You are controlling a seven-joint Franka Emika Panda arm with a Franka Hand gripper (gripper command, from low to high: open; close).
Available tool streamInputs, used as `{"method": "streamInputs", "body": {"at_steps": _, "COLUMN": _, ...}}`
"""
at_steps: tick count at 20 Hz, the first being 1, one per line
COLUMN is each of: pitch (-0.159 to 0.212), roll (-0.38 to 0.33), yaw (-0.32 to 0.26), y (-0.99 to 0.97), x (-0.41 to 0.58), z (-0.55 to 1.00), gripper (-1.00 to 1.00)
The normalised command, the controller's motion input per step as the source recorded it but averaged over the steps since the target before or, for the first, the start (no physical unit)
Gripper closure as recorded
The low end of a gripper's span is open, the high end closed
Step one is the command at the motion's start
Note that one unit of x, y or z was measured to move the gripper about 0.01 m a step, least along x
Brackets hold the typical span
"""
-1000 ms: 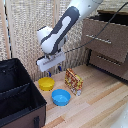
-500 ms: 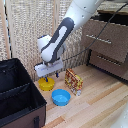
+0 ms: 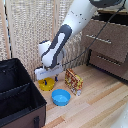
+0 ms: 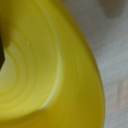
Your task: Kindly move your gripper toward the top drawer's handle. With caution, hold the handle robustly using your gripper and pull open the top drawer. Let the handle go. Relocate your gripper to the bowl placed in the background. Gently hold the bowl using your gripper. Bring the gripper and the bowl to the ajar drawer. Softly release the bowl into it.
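Note:
The yellow bowl [image 3: 48,85] sits on the wooden floor in front of the wicker screen. It fills the wrist view [image 4: 45,75]. My gripper [image 3: 46,81] is down on the bowl, its white block just above the rim. One dark finger [image 4: 2,50] shows at the picture's edge, inside the bowl and well away from the rim, so the jaws stand apart. The top drawer [image 3: 111,31] of the dark-brown dresser stands at the exterior view's right. Its front juts out past the drawer below. Its silver handle [image 3: 100,39] is free.
A blue bowl [image 3: 61,97] lies close in front of the yellow one. A colourful box [image 3: 74,81] stands beside both. A large black case [image 3: 17,97] is at the exterior view's left. The wicker screen [image 3: 25,30] is behind the gripper.
The arm has lowered the gripper from above the yellow bowl down onto it. The bowls, the box and the dresser have not moved.

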Motion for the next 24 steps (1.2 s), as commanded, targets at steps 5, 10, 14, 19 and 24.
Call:
{"method": "streamInputs", "body": {"at_steps": 5, "pitch": 0.0, "roll": 0.0, "yaw": 0.014, "y": 0.0, "x": 0.007, "z": 0.0, "gripper": 1.0}}
{"method": "streamInputs", "body": {"at_steps": 10, "pitch": -0.027, "roll": 0.0, "yaw": 0.003, "y": 0.0, "x": 0.014, "z": 0.0, "gripper": 1.0}}
{"method": "streamInputs", "body": {"at_steps": 14, "pitch": -0.052, "roll": -0.001, "yaw": 0.0, "y": 0.07, "x": 0.051, "z": -0.01, "gripper": 1.0}}
{"method": "streamInputs", "body": {"at_steps": 19, "pitch": -0.044, "roll": 0.0, "yaw": -0.005, "y": 0.06, "x": 0.051, "z": 0.02, "gripper": 1.0}}
{"method": "streamInputs", "body": {"at_steps": 24, "pitch": -0.008, "roll": -0.003, "yaw": -0.074, "y": 0.09, "x": 0.017, "z": 0.24, "gripper": 1.0}}
